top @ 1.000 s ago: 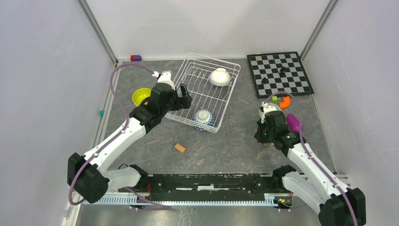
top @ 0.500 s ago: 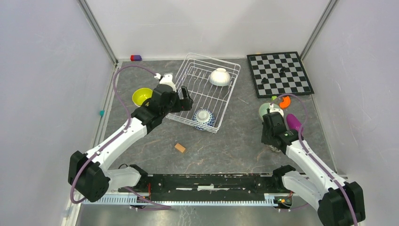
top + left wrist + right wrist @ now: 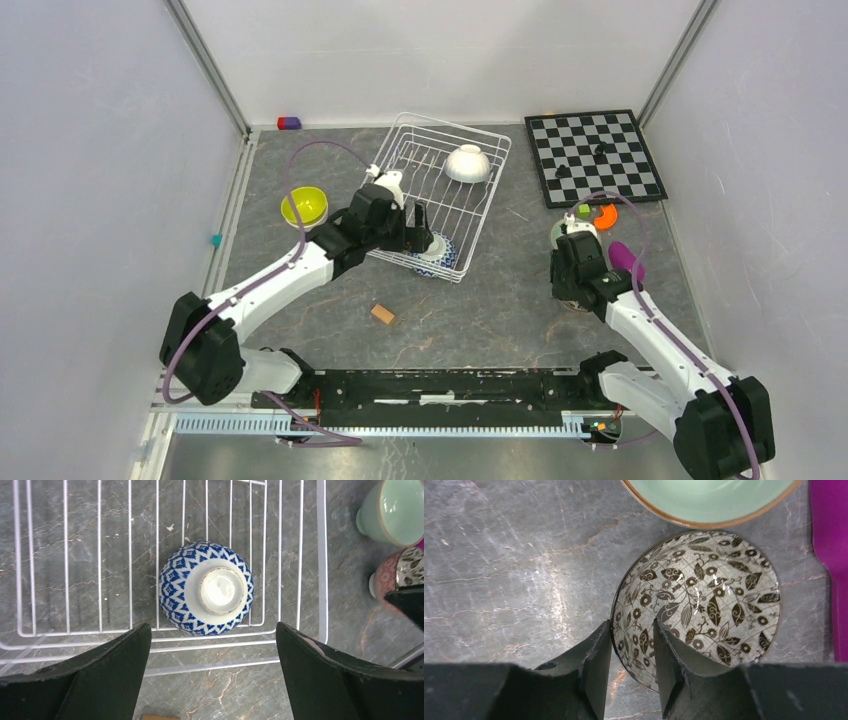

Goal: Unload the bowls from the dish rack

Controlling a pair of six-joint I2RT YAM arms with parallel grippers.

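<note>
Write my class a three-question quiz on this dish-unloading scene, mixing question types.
1. True or false: the blue-and-white bowl in the dish rack stands upright.
2. How many bowls show inside the rack?
3. Which bowl's rim does the right gripper straddle? A yellow-green bowl, B pink bowl, C white bowl.
Key: 1 false, its foot faces up; 2 two; 3 B.
</note>
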